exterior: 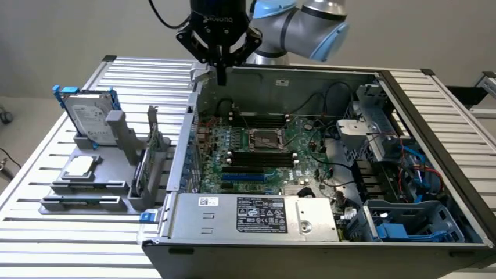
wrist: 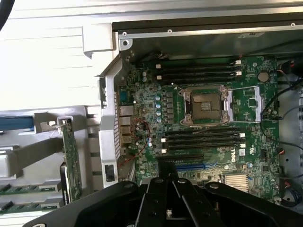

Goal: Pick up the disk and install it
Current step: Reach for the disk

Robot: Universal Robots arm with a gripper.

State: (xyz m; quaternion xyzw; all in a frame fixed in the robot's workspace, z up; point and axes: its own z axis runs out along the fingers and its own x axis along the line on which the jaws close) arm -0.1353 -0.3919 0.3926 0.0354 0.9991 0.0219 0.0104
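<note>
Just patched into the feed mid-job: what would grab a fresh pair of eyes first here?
The open computer case dominates, its green motherboard bare in the middle of the exterior view. The black gripper hangs shut and empty above the case's far edge. At the exterior view's left, the disk stands upright in a grey rack, its blue rails bright.

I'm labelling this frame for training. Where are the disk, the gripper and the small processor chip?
disk (exterior: 87, 118): exterior view, middle of its labelled face.
gripper (exterior: 220, 80): exterior view, midway between its shut fingertips.
processor chip (exterior: 80, 167): exterior view, centre of its silver top.
</note>
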